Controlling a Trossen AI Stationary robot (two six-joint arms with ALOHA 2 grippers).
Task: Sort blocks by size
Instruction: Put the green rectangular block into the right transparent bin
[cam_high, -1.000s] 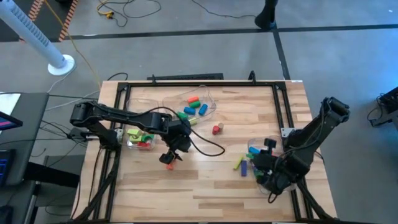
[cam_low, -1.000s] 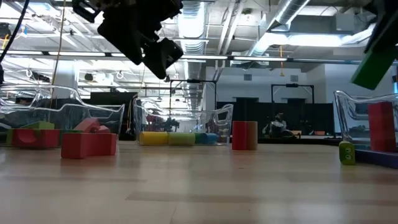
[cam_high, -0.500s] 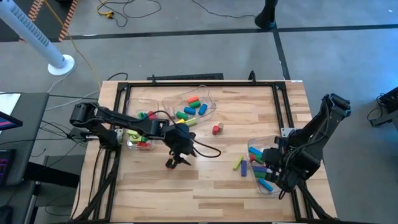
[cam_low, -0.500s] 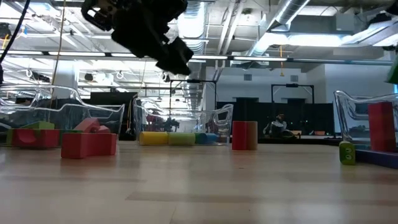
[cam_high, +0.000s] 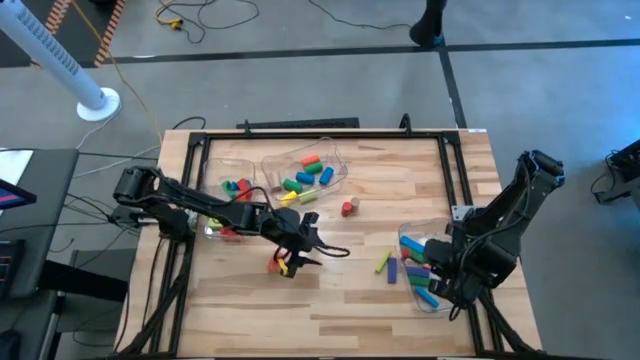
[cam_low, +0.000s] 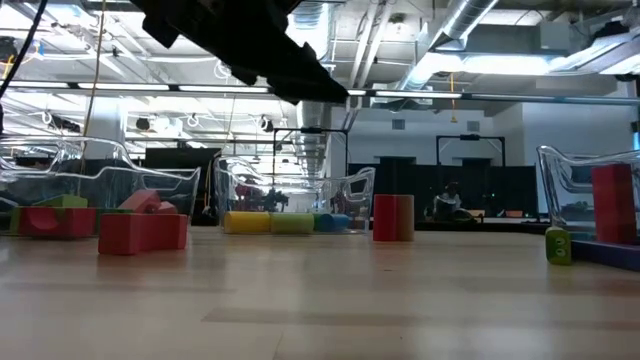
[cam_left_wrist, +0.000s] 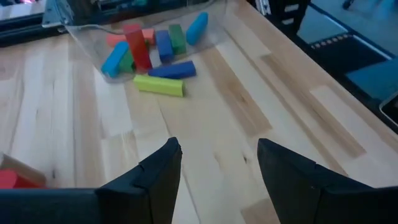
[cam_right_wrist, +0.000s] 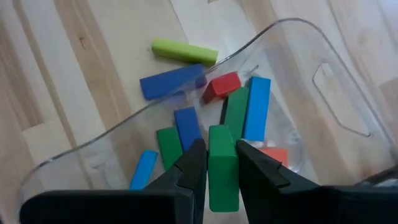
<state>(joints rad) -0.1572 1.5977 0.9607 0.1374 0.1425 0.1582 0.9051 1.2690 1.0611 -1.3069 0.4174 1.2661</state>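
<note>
On the wooden table (cam_high: 400, 180), one clear plastic bin (cam_high: 215, 165) lies at the left, a second bin (cam_high: 335, 158) behind the middle, and a third bin (cam_high: 418, 228) at the front right. A red cylinder (cam_high: 347, 207) stands between the second and third. A yellow-green bar (cam_high: 383, 263) and a blue bar (cam_high: 393, 272) lie just left of the third bin. The right gripper (cam_right_wrist: 219, 155) holds a green block (cam_right_wrist: 222, 180) above this bin.

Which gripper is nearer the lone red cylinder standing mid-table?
Left. The left gripper hovers near the red cylinder; the right gripper, holding a green block, is over the third bin.
</note>
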